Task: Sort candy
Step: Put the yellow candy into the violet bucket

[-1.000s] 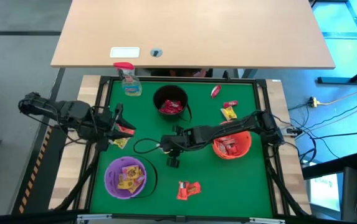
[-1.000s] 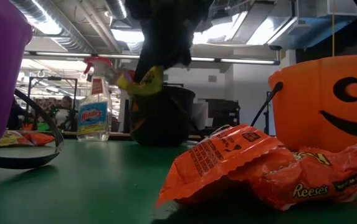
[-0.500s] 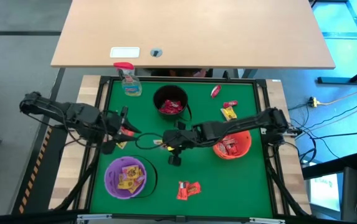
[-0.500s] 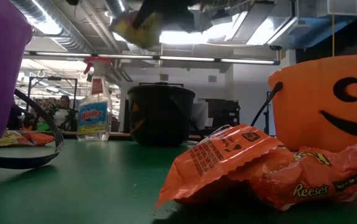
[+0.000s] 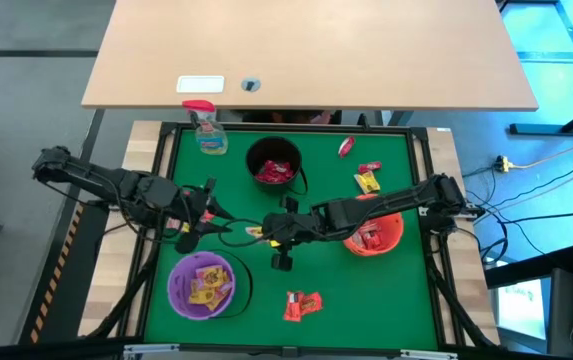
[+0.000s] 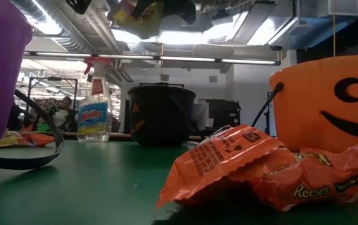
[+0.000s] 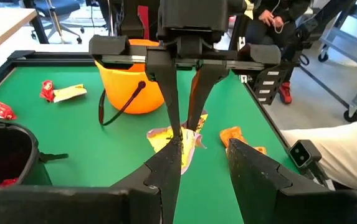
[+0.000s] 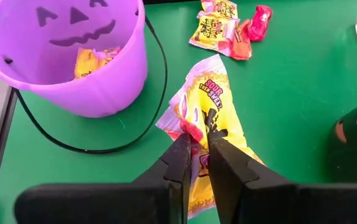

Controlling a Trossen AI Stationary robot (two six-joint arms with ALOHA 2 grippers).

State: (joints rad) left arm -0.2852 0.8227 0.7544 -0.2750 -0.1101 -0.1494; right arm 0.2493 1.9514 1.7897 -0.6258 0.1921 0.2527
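Observation:
My right gripper (image 5: 264, 232) is shut on a yellow candy packet (image 8: 206, 99) and holds it up over the green table's middle, between the purple bucket (image 5: 203, 283) and the black bucket (image 5: 274, 165). My left gripper (image 7: 203, 155) is open, held above the table to the left of that packet and pointing at it; I cannot tell whether it touches. Other candy lies on the felt: orange-red packets (image 5: 303, 303) near the front, several (image 5: 367, 178) at the far right, and some (image 8: 228, 28) beneath the left arm. My right gripper pinches the yellow packet between its two fingers (image 8: 184, 155), about midway along its length (image 8: 198, 132). The fingers slant downward from the table's right side. The packet is lifted clear of the table, and its free end (image 8: 210, 68) sticks out beyond the fingertips.
The orange bucket (image 5: 373, 232) stands under the right arm. A clear spray bottle (image 5: 206, 128) sits at the far left corner. The purple bucket's black handle (image 8: 122, 146) lies looped on the felt beside the bucket. A wooden table (image 5: 306, 50) stands beyond the far edge.
My right gripper has risen with the yellow packet, lifting it well clear of the table. My left gripper has moved toward the table's right, toward the packet, and sunk a little.

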